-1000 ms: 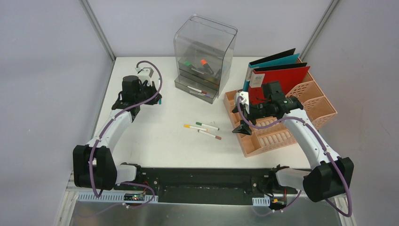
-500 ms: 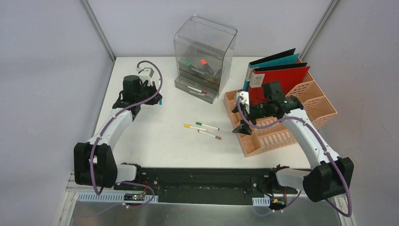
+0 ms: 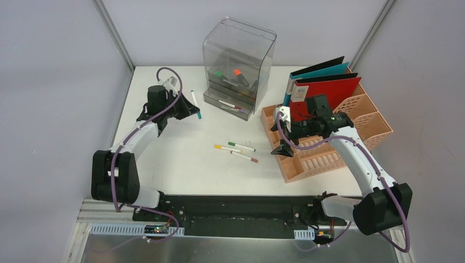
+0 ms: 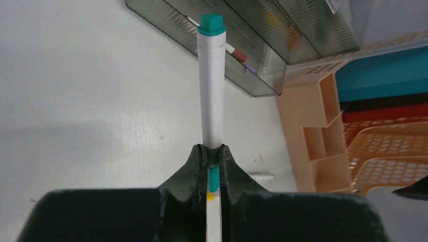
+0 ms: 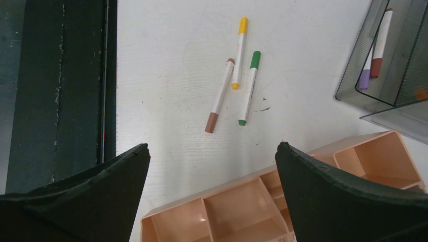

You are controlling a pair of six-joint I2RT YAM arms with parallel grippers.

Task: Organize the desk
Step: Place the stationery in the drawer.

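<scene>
The white desk (image 3: 181,164) carries three loose markers in its middle: yellow (image 3: 226,148), green (image 3: 241,146) and brown (image 3: 245,157). My left gripper (image 3: 191,109) hovers at the back left, shut on a white marker with a teal cap (image 3: 196,103). In the left wrist view that marker (image 4: 212,91) sticks out forward from the shut left gripper (image 4: 212,152), pointing at the open drawer (image 4: 222,55). My right gripper (image 3: 283,134) hangs open over the rack's front corner. In the right wrist view the right gripper (image 5: 212,146) has nothing between its fingers.
A clear grey drawer box (image 3: 237,66) stands at the back, its bottom drawer (image 3: 227,105) pulled out with markers inside. A peach lattice rack (image 3: 329,156) at the right holds red (image 3: 329,90) and teal folders. Grey walls frame the desk.
My left gripper has kept hold of the teal-capped marker and swung right toward the drawer box. The right arm has stayed still.
</scene>
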